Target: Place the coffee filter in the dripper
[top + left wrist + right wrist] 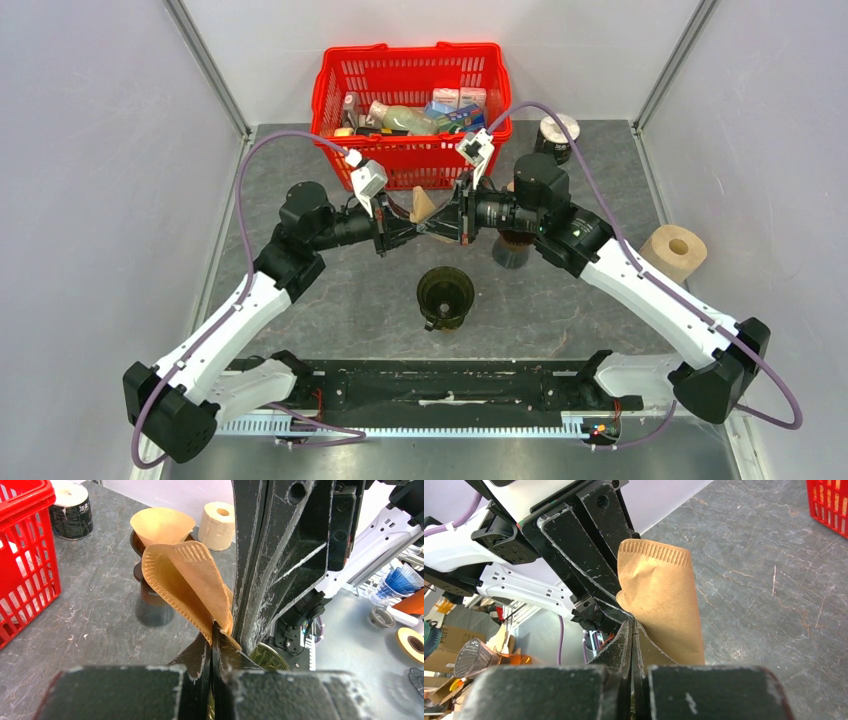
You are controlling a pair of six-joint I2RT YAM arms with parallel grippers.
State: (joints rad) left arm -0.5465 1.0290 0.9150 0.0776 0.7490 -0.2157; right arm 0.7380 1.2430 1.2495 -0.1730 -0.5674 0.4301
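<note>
Both my pincers are clamped tight on the coffee filter (185,580): left pincer (214,630) and right pincer (631,625) meet nose to nose above mid-table, the paper's fluted edge sticking out between them. The dripper (445,295) stands free at 6 o'clock of the grip, well apart from it. The red basket (405,50) crowds 12 o'clock. A holder of spare filters (150,605) sits at 4 o'clock, mostly hidden under my right wrist, with a paper roll (675,252) beyond. Bare table (370,300) rings the dripper.
</note>
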